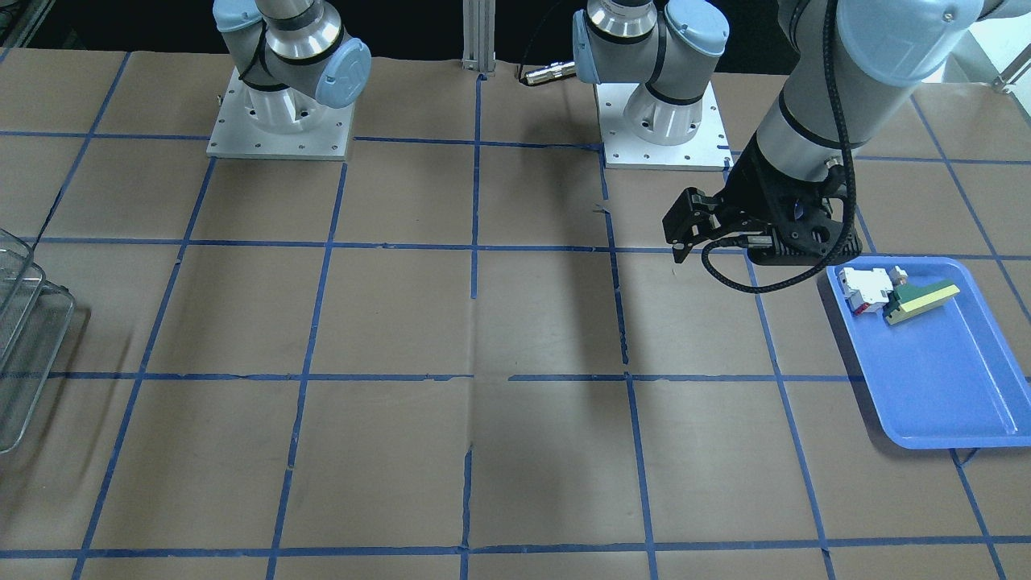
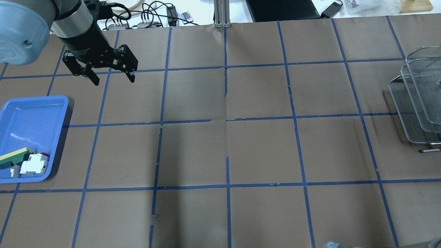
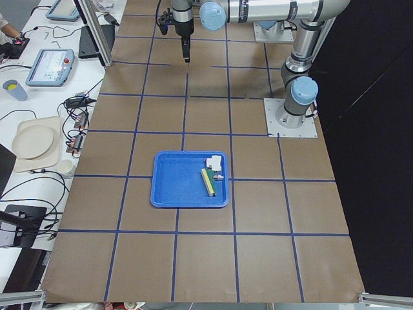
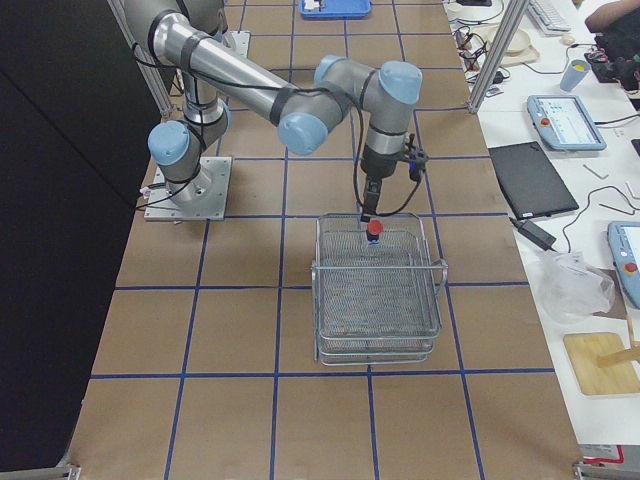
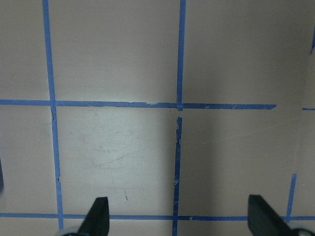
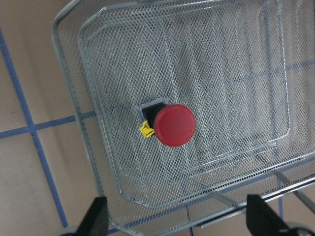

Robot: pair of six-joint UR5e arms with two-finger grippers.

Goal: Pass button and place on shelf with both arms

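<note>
The button (image 6: 174, 124), red cap up, stands on the mesh of the top tier of the wire shelf (image 6: 236, 73). In the exterior right view the button (image 4: 374, 229) sits at the end of the shelf (image 4: 378, 300) nearest the arm. My right gripper (image 6: 178, 219) is open and empty, right above the button without touching it. My left gripper (image 2: 113, 81) is open and empty, above bare table beyond the blue tray, and also shows in the left wrist view (image 5: 179, 219).
The blue tray (image 2: 31, 113) at the table's left holds a white-and-red block (image 2: 33, 164) and a green-and-yellow wedge (image 2: 13, 157). The shelf (image 2: 420, 103) stands at the table's right edge. Brown paper with blue tape lines covers the table.
</note>
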